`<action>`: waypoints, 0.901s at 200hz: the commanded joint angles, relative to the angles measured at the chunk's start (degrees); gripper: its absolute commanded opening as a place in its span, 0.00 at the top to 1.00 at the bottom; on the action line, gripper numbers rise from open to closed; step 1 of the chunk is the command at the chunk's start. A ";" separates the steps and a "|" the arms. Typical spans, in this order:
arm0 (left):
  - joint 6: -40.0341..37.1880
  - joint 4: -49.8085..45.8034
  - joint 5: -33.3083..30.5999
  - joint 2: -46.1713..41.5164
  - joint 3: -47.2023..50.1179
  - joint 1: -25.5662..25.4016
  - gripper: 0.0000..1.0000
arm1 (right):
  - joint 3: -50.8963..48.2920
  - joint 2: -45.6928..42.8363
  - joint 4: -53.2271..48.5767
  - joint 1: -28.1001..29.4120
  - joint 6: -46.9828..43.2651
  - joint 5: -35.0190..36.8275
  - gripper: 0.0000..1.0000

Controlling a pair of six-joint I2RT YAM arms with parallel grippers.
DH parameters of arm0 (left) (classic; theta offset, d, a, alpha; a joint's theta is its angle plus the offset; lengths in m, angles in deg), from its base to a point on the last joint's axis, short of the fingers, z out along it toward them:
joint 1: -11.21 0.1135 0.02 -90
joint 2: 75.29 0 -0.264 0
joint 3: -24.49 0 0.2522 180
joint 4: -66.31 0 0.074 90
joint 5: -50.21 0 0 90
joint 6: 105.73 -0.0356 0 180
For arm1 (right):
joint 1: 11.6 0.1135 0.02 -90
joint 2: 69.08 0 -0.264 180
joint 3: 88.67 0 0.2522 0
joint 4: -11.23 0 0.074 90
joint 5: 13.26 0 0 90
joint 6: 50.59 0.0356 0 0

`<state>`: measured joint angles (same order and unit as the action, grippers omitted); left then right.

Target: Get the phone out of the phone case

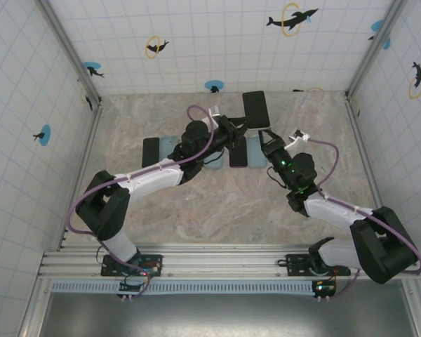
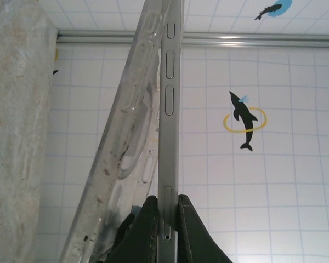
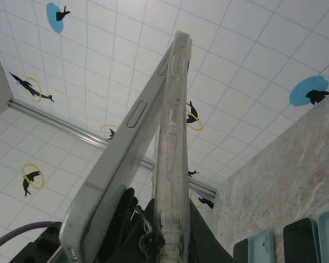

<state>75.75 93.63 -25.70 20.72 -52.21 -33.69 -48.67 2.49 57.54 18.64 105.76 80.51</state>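
phone [image 1: 256, 109]: off the table [image 1: 217, 210], held in the air near the far edge, a little right of its middle. Resting on nothing.
left gripper [image 2: 168, 227]: clamped on the phone's bare metal side rail, one finger on each face. It bites the end that is clear of the case, so it pulls on the phone alone.
right gripper [image 3: 169, 231]: clamped on the rim of the clear phone case [image 3: 172, 126], at the same end. The phone appears to sit off to one side of its fingers, not between them.
why two grips: one arm anchors each part, so spreading the arms peels them apart. Nothing has to be pinned on the table.
split: V-shaped. Wide gap at the gripper end; phone and case meet at the far end in both wrist views. Reads as the far corners seated under the case lip.
stage: my estimate is past halfway. One end is free, the other is not yet out.
next: judgement only. Widen the V or draw the phone back out of the far lip. The case should flex, the phone won't.
risk: narrow hold on a smooth rail could slip, and the case rim could snap back over a corner.
rest of table: dark handset [image 1: 151, 149] and pale blue case [image 1: 170, 146] lie flat left of the middle, and a second handset [image 1: 237, 154] lies under the grippers. All are apart from the held pair and not involved.
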 commanded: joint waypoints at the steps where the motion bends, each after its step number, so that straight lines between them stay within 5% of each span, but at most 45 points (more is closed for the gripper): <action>1: -0.87 1.29 0.89 -1.65 -2.36 0.52 0.98 | 0.57 -2.85 -3.09 -0.94 -3.65 1.04 0.94; 52: -1.20 -0.64 1.58 -4.50 -0.20 0.06 1.00 | 0.20 -5.22 -14.59 -8.13 -8.32 3.01 0.93; 79: -1.07 0.55 1.55 -3.54 1.07 0.01 0.99 | 0.26 -6.47 -19.98 -14.22 -11.95 -2.32 0.93; 180: -3.71 0.63 5.84 18.46 -9.98 -1.01 0.95 | -6.28 -13.92 -30.69 -35.66 -18.29 -15.81 0.93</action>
<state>73.78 91.33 -21.40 36.02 -58.04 -33.87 -52.06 -10.17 27.33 -13.64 88.62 68.51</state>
